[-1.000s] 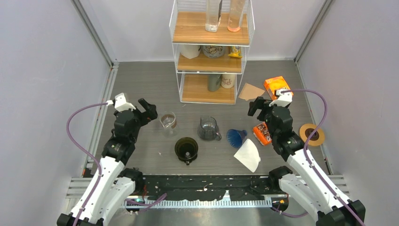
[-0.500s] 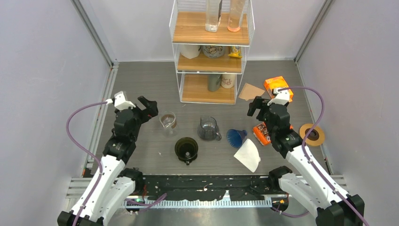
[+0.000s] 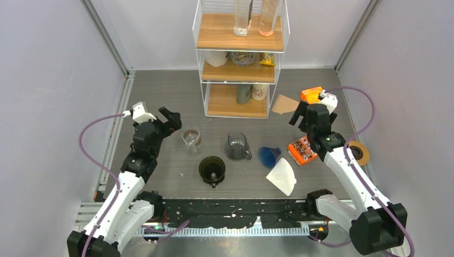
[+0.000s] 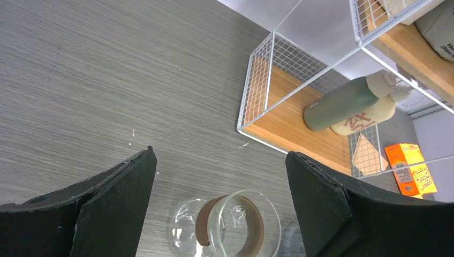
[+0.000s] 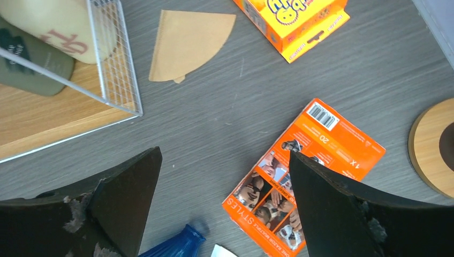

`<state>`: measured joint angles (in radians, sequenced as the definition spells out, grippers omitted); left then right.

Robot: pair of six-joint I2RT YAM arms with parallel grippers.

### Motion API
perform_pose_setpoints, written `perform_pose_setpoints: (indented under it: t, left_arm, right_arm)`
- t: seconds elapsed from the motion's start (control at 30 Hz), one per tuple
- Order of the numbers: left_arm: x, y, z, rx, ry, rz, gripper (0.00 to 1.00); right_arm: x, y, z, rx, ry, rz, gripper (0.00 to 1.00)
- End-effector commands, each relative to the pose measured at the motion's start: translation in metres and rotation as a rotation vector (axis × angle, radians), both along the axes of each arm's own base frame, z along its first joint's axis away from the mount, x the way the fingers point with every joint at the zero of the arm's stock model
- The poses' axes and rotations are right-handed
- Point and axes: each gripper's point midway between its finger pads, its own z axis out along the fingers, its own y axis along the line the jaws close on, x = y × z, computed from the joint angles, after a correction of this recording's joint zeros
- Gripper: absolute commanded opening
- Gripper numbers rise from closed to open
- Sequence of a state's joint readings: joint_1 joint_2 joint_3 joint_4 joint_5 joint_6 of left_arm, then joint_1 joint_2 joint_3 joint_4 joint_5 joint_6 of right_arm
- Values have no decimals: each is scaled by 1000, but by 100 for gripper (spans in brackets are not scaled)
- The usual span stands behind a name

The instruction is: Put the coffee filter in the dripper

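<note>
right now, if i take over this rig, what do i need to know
Both open and empty: left claw beside the glass carafe, right claw over the table between the brown filter and the orange packet.
The white filter lies flat near the front edge, beside the blue cone. The dark dripper stands upright with no filter in it.
Done: nothing yet.
Left: pick up a filter and seat it in the dripper.

A: Right arm since last entry?
B: Right claw [image 3: 302,114] has swung outward, now just beside the orange box [image 3: 311,95]. Its forearm still covers part of the orange packet [image 3: 301,150] on the near side of that box; the packet's right end is hidden.
A: Left?
B: Left claw [image 3: 170,119] crept slightly rearward, well apart from the box.
</note>
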<state>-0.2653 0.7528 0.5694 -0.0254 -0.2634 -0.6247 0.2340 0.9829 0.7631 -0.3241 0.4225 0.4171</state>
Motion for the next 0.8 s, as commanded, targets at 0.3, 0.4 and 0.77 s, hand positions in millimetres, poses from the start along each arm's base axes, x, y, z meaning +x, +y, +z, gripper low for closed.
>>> perform_pose_setpoints:
  t: [0.3,0.4,0.77]
  left_arm:
    - [5,7,7,1,-38,40,99]
    - [4,7,8,-2,-39,38,99]
    - [6,3,1,-2,-10,23,99]
  right_arm:
    - [-3,3,-2,46,88,60,95]
    - [-1,22,4,91,74,167,95]
    - [-27,167,9,13,115,741,96]
